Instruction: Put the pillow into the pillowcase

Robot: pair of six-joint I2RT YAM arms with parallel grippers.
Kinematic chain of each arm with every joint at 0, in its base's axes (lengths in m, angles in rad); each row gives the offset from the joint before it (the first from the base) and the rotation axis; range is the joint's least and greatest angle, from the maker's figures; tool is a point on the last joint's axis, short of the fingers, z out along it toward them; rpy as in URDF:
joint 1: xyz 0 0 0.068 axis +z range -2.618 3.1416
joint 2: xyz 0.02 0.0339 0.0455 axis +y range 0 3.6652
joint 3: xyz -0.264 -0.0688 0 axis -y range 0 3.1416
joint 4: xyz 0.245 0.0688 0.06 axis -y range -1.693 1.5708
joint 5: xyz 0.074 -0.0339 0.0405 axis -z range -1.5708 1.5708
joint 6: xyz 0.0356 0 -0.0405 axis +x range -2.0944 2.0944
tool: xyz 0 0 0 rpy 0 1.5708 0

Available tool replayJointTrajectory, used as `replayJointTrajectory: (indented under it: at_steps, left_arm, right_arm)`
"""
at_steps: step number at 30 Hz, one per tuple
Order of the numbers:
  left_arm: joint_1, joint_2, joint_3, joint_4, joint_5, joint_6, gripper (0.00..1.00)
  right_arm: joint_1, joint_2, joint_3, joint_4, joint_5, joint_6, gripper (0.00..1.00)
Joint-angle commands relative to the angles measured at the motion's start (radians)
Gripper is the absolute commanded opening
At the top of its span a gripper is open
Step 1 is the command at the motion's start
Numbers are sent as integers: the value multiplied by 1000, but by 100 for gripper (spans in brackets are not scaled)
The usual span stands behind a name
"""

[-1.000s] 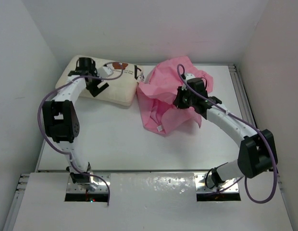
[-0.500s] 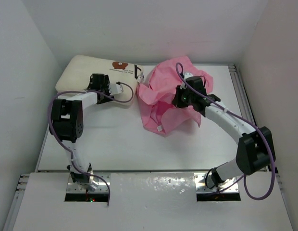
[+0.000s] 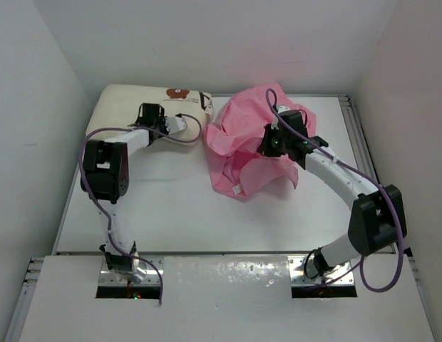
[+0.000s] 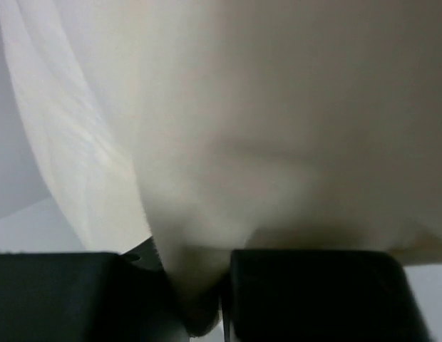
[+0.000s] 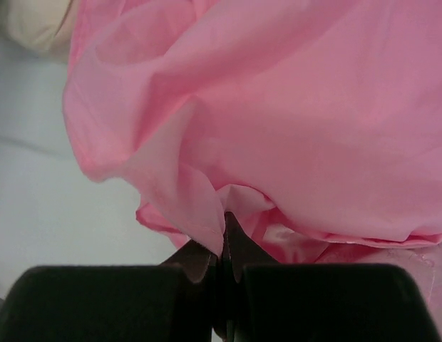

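The cream pillow (image 3: 128,105) lies at the back left of the table, with its brown mark (image 3: 178,92) facing up. My left gripper (image 3: 180,121) is at the pillow's near right edge. In the left wrist view that gripper (image 4: 207,285) is shut on a pinched fold of the pillow (image 4: 278,142). The pink pillowcase (image 3: 242,142) sits crumpled at the table's middle back, close to the pillow's right end. My right gripper (image 3: 266,148) is over it. In the right wrist view this gripper (image 5: 224,242) is shut on a fold of the pillowcase (image 5: 314,128).
White walls close in the table on the left, back and right. A metal rail (image 3: 351,125) runs along the right edge. A small white tag (image 3: 237,190) hangs at the pillowcase's near corner. A corner of the pillow (image 5: 36,25) shows in the right wrist view.
My left arm came down off the pillow's top to its near right edge, and its jaws closed on the pillow. My right gripper stayed shut on the pillowcase, shifting only slightly.
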Motion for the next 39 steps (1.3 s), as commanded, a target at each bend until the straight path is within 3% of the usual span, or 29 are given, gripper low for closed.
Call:
replayJointTrajectory:
  at_steps: [1, 2, 3, 7, 17, 25, 30, 37, 39]
  left_arm:
    - [33, -122, 108, -241, 102, -186, 0]
    - [62, -157, 184, -345, 164, -284, 0]
    - [62, -173, 185, -346, 165, -285, 0]
    - [131, -262, 369, -632, 247, -300, 0]
    - [125, -622, 326, -1054, 454, 63, 0]
    - [-113, -737, 203, -1123, 414, -10, 0]
    - [-143, -740, 238, -1251, 499, 94, 0]
    - [-203, -803, 170, -1233, 550, 111, 0]
    - [-222, -818, 118, -1135, 506, -28, 0]
  right_arm:
    - [-37, 36, 86, 20, 19, 85, 0]
    - [-56, 62, 117, 14, 23, 122, 0]
    - [-66, 62, 117, 11, 23, 142, 0]
    - [-141, 146, 223, 0, 59, 240, 0]
    - [-194, 379, 530, -81, 62, 363, 0]
    - [-131, 312, 401, -35, 59, 354, 0]
    - [-114, 278, 346, -35, 76, 346, 0]
    - [-122, 344, 425, -76, 120, 351, 0]
    - [-129, 365, 454, -104, 114, 354, 0]
